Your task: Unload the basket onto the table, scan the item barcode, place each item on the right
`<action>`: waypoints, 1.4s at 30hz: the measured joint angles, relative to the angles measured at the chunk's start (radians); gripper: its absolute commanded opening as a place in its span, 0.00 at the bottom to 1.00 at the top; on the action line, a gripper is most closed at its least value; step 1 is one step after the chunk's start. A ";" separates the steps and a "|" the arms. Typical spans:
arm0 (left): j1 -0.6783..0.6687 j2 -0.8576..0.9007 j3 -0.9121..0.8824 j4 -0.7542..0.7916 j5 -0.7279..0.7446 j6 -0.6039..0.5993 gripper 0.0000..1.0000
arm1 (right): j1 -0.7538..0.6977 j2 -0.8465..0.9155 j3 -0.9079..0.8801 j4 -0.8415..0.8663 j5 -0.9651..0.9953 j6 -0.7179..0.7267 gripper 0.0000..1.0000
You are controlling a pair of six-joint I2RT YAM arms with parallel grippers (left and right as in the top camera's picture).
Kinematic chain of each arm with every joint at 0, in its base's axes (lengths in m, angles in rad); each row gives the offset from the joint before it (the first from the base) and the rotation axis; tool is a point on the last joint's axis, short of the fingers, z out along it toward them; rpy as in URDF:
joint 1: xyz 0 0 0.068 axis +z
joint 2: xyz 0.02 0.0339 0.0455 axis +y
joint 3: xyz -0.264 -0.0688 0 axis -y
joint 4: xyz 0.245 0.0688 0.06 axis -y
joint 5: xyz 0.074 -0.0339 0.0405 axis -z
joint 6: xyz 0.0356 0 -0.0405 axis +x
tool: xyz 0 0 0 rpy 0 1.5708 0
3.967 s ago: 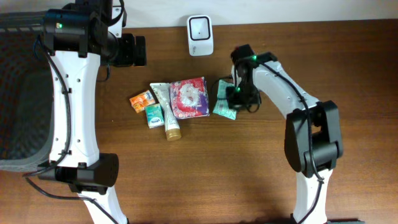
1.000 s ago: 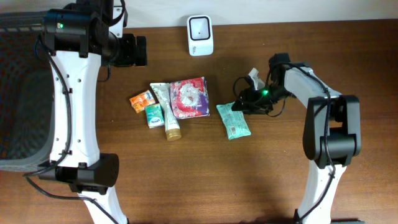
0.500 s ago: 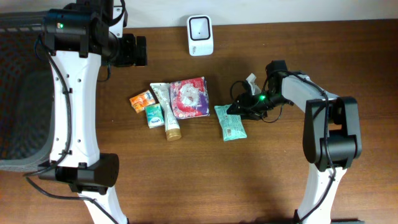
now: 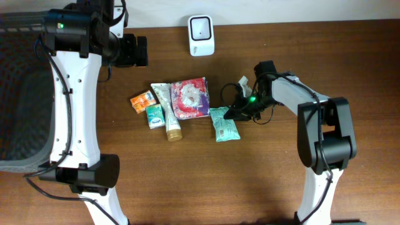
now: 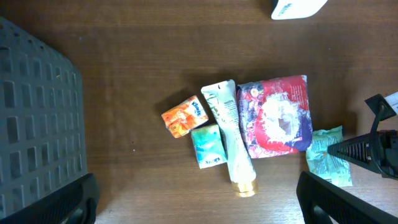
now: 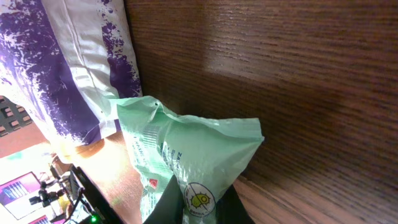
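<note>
1. The right gripper (image 6: 189,202) is closed. In its wrist view its dark fingers meet on the side of the green packet (image 6: 186,149), just by a round logo. From this I judge it to be pinching the film.
2. The green packet (image 4: 224,124) lies flat on the table, just beside the lower right corner of the red-and-white pouch (image 4: 190,98).
3. It looks light, soft and crinkly, with glossy film that may slip. A pinch on the flat crimped seam should hold better than one on the puffy middle. It will likely droop from the grip, so the printed face may sag or twist.
4. The left gripper (image 4: 132,51) hangs wide open and empty, well up and left of the pouch.
5. The scanner (image 4: 200,27) stands above the pouch, well apart from it.
6. I cannot make out a barcode on the packet. The fingertips hide part of the side in the overhead view. The packet's underside is unseen.
</note>
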 measured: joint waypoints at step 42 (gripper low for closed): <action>0.000 0.000 0.000 0.000 0.000 0.000 0.99 | 0.195 -0.546 0.000 0.270 0.160 0.315 0.04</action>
